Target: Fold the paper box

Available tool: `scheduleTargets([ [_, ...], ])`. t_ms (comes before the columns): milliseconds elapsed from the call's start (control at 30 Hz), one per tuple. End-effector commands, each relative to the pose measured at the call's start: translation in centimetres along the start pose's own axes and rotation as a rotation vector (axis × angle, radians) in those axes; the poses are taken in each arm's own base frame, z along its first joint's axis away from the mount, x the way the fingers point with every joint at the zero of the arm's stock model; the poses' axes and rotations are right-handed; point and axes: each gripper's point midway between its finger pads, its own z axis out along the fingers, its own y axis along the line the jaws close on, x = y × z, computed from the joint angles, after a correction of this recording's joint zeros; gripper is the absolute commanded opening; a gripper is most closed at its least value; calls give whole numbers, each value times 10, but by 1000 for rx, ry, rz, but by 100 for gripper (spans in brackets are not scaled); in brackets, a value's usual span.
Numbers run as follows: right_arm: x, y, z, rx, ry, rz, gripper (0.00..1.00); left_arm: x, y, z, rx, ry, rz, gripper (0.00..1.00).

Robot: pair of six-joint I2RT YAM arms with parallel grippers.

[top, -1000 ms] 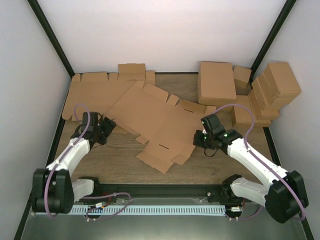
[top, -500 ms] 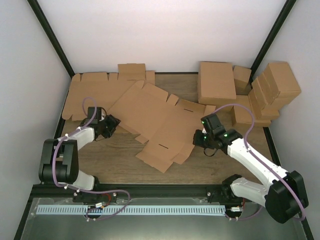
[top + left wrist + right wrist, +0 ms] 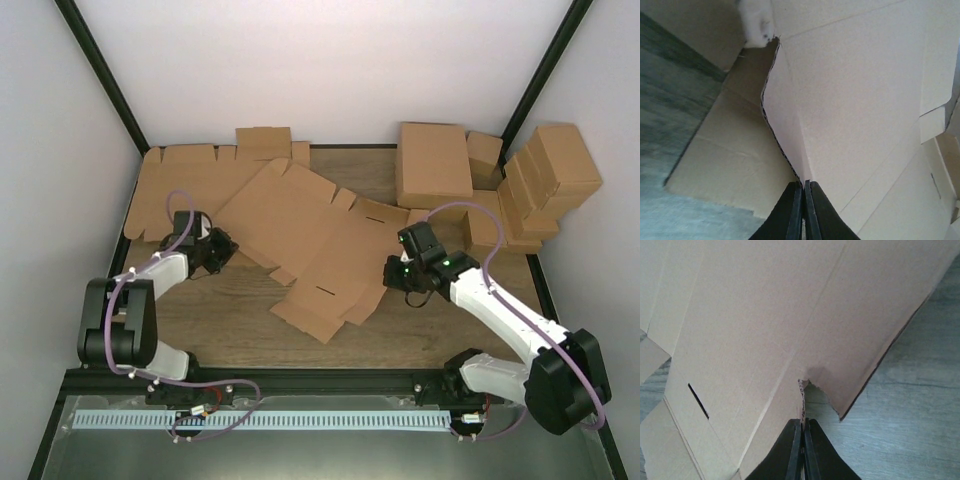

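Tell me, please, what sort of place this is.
Probably a robot test cell: plain white walls around a wooden table, a left arm and right arm at its near edge, flat cardboard blanks and folded boxes behind.

several paper boxes (image 3: 310,235), one left claw (image 3: 222,246), one right claw (image 3: 392,276)

My left arm (image 3: 160,268) and right arm (image 3: 500,308), white shells, black joints, looping purple cables (image 3: 462,205), slim black fingers (image 3: 792,210).
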Motion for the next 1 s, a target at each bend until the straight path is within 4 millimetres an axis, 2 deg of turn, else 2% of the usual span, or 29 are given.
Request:
scheduleTargets([
  [0, -37, 26, -18, -44, -92, -67, 3, -2, 7, -27, -78, -59, 79, 4],
  [100, -47, 33, -26, -53, -124, -114, 3, 0, 14, -55, -126, -125, 116, 4],
  [200, -59, 45, -37, -80, -156, -158, 3, 20, 8, -74, -46, -119, 102, 4],
  [333, -74, 68, -49, -134, -176, -226, 2, 58, -2, -90, 102, -63, 74, 4],
  [467, -95, 89, -62, -153, -192, -277, 1, 91, 4, -103, 146, -17, 37, 4],
  [633, -108, 102, -67, -142, -166, -351, 1, 118, 7, -110, 198, 20, -1, 8],
  [667, -108, 103, -64, -135, -149, -362, 1, 121, 7, -111, 201, 19, 5, 13],
  [700, -108, 104, -62, -129, -137, -377, 1, 123, 6, -112, 204, 21, 19, 22],
  [767, -108, 103, -57, -113, -105, -399, 1, 126, 1, -114, 216, 30, 52, 58],
  [800, -108, 103, -55, -100, -91, -409, 1, 127, -3, -117, 226, 36, 73, 72],
  [867, -108, 103, -50, -72, -68, -432, 1, 125, -12, -122, 230, 38, 108, 84],
  [967, -110, 105, -49, -39, -62, -449, 1, 113, -32, -138, 229, -11, 190, 91],
])
